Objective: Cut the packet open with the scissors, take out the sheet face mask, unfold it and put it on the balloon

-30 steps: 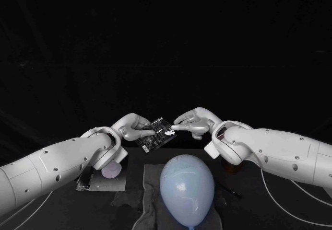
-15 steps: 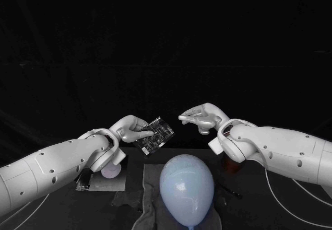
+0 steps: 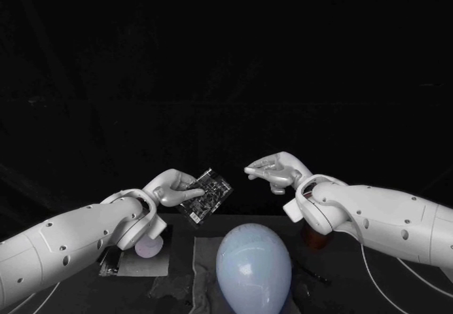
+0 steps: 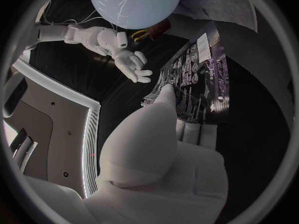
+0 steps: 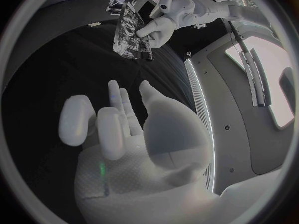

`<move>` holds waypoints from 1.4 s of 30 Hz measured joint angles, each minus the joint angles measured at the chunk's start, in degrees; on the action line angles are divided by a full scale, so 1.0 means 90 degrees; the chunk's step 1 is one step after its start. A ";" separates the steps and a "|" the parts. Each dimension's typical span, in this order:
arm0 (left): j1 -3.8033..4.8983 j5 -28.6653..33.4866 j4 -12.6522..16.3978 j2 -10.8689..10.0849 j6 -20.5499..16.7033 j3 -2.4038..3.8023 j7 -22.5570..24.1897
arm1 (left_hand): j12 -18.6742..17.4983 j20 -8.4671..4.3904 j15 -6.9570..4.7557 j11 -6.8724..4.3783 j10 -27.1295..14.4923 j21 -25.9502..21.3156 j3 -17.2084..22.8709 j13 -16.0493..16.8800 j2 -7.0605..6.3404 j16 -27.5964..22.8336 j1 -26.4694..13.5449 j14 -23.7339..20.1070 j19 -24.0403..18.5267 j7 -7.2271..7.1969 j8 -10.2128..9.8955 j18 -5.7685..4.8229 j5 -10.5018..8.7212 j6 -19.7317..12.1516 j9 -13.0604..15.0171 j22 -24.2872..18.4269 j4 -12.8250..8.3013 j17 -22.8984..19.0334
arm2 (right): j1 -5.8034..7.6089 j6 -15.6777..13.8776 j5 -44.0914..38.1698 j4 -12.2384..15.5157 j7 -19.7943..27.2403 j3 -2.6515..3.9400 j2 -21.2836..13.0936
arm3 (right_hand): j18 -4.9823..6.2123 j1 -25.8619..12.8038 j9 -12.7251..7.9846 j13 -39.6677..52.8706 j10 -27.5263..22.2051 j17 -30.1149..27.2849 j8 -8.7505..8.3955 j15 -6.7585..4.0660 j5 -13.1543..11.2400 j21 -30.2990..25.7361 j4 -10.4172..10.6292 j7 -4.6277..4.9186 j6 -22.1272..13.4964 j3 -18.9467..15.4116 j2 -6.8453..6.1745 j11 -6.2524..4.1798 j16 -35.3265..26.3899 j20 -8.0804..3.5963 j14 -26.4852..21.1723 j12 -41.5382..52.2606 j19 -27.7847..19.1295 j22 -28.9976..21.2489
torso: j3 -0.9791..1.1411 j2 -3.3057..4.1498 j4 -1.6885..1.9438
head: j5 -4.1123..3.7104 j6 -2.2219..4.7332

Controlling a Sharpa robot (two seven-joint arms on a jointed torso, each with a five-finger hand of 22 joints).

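My left hand [image 3: 175, 188] pinches the dark printed packet [image 3: 206, 195] by its edge and holds it tilted in the air, above and behind the balloon. The left wrist view shows a finger of that left hand [image 4: 159, 129] pressed on the packet [image 4: 199, 79]. My right hand [image 3: 273, 170] hovers a short way to the right of the packet, apart from it, fingers spread and holding nothing; the right hand [image 5: 124, 129] faces the packet [image 5: 132, 32] and the left hand [image 5: 165, 20]. The pale blue balloon [image 3: 253, 265] lies on a grey cloth [image 3: 203, 252] at the near middle.
A small pale round object [image 3: 149, 247] sits on a clear tray [image 3: 127, 263] under my left forearm. A dark reddish item [image 3: 316, 237], maybe the scissors' handles, lies under my right wrist beside the balloon [image 4: 134, 2].
My right hand has let go of the packet and drawn back to the right and slightly up. The left hand keeps the packet, shifted a little left and down.
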 measured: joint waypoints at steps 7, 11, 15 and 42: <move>-0.0214 0.0253 -0.0181 0.0009 -0.0081 0.0000 0.0082 | 0.0000 0.0000 0.0000 0.0000 0.0000 0.0000 0.0070 0.0000 -0.0033 -0.0025 -0.0033 0.0000 0.0000 -0.0007 0.0005 -0.0002 -0.0001 -0.0014 0.0000 0.0009 -0.0017 0.0017 | -0.0207 -0.0037 0.0168 -0.0124 0.0218 -0.0026 -0.0030 | 0.0000 0.0000 -0.0008 0.0000 0.0000 -0.0017 -0.0011 0.0000 0.0000 0.0000 0.0011 -0.0001 0.0000 0.0011 -0.0003 0.0001 0.0000 0.0000 0.0000 0.0000 0.0000 -0.0005 | -0.0002 -0.0111 -0.0001 | -0.0054 0.0294; -0.0354 0.0356 -0.0272 0.0051 -0.0105 0.0003 0.0130 | 0.0000 0.0000 0.0000 0.0001 -0.0001 0.0000 0.0140 0.0001 -0.0042 -0.0025 -0.0042 0.0000 0.0000 0.0001 0.0006 -0.0044 -0.0004 -0.0024 0.0000 0.0010 -0.0018 0.0024 | -0.0329 -0.0041 0.0253 -0.0257 0.0316 -0.0040 -0.0031 | -0.0001 0.0025 -0.0008 0.0000 0.0000 0.0013 -0.0011 0.0000 0.0000 -0.0001 0.0016 -0.0001 0.0000 0.0017 0.0021 0.0001 -0.0001 0.0000 -0.0001 0.0000 0.0000 -0.0005 | -0.0009 -0.0234 -0.0002 | -0.0089 0.0402; -0.0466 0.0423 -0.0319 0.0093 -0.0115 0.0006 0.0177 | 0.0000 0.0000 0.0000 0.0010 -0.0010 0.0000 0.0184 0.0001 -0.0058 -0.0055 -0.0058 0.0000 0.0000 -0.0003 0.0006 -0.0046 -0.0014 -0.0031 0.0000 0.0018 -0.0025 0.0036 | -0.0447 -0.0041 0.0321 -0.0343 0.0385 -0.0053 -0.0032 | -0.0001 0.0025 -0.0008 0.0000 0.0000 0.0025 -0.0011 0.0000 0.0000 -0.0001 0.0016 -0.0001 0.0000 0.0017 0.0021 0.0001 -0.0003 0.0000 -0.0001 0.0000 -0.0001 -0.0004 | -0.0017 -0.0343 -0.0005 | -0.0082 0.0458; -0.0130 0.0613 0.0330 -0.0439 -0.0131 0.0048 0.0245 | 0.0000 0.0023 0.0023 0.0010 -0.0011 0.0074 0.0527 0.0001 -0.0228 -0.0130 -0.0173 0.0022 -0.0022 -0.0006 0.0006 -0.0055 0.0001 -0.0008 -0.0016 0.0056 -0.0019 0.0099 | -0.0273 -0.0048 0.0499 -0.0186 0.0478 -0.0061 -0.0363 | -0.0003 0.0050 -0.0025 -0.0004 0.0010 0.0052 -0.0035 0.0000 0.0000 0.0024 0.0032 -0.0012 0.0008 0.0001 -0.0004 0.0012 -0.0005 0.0000 -0.0003 0.0000 -0.0002 -0.0004 | -0.0024 -0.0124 -0.0025 | -0.0066 -0.0350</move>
